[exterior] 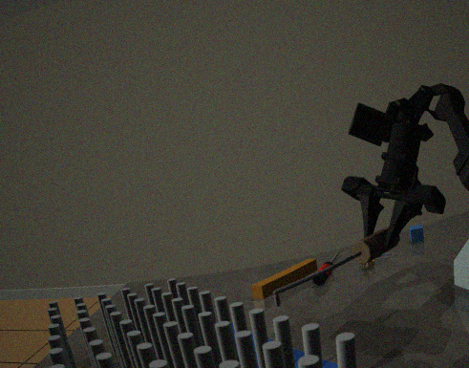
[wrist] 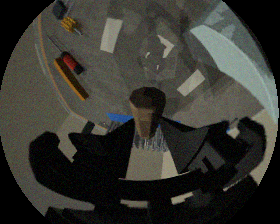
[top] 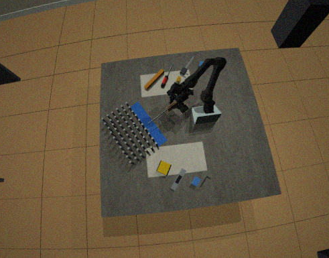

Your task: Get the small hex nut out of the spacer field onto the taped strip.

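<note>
My gripper (top: 173, 105) (exterior: 381, 242) (wrist: 146, 120) is shut on the wooden handle of a hook tool (top: 171, 107) (exterior: 366, 250) (wrist: 147, 102). Its thin rod points toward the spacers, and the bent tip hangs raised in the air, over or near the strip in the top view. The standing metal spacers (top: 127, 104) (exterior: 346, 349) form an upright field of several rows. The blue taped strip (top: 161, 139) (exterior: 318, 361) (wrist: 118, 117) lies along their front edge. I cannot make out the hex nut in any view.
An orange bar (top: 154, 79) (exterior: 285, 279) (wrist: 71, 79) and a red screwdriver (top: 165, 80) (wrist: 72, 62) lie on the far pale mat (top: 145, 94). A yellow block (top: 163, 167) lies on the near pale mat (top: 193, 156). A pale box (top: 197, 118) stands at the arm's base.
</note>
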`<move>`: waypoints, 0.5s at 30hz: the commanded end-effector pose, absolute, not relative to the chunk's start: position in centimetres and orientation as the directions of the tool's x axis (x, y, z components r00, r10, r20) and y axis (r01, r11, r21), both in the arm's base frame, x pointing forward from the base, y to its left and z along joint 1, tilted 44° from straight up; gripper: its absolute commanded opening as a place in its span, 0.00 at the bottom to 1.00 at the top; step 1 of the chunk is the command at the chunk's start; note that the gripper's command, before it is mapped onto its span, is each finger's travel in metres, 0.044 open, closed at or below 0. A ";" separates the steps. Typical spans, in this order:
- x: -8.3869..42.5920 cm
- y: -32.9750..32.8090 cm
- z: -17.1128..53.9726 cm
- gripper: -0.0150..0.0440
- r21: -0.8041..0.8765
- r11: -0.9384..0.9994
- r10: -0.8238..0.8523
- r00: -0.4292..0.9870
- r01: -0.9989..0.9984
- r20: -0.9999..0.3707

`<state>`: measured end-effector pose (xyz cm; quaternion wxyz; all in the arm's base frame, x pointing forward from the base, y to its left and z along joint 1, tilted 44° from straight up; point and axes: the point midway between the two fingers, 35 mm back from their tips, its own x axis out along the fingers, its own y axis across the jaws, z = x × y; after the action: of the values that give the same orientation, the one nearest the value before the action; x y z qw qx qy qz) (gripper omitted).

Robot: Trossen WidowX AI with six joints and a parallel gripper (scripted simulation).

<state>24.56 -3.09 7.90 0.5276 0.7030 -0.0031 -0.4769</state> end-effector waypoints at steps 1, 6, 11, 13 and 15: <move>24.5 -1.9 9.6 0.25 0.753 -0.442 -0.511 0.553 0.487 -0.658; 24.1 -0.6 11.2 0.25 0.761 -0.434 -0.514 0.561 0.483 -0.649; 24.2 -0.5 10.9 0.25 0.751 -0.424 -0.507 0.555 0.506 -0.660; 24.5 0.2 10.7 0.25 0.736 -0.404 -0.491 0.550 0.544 -0.675; 24.9 1.0 10.5 0.25 0.718 -0.380 -0.473 0.544 0.583 -0.693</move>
<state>24.34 -0.10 10.73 0.5434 0.6918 0.0102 -0.4754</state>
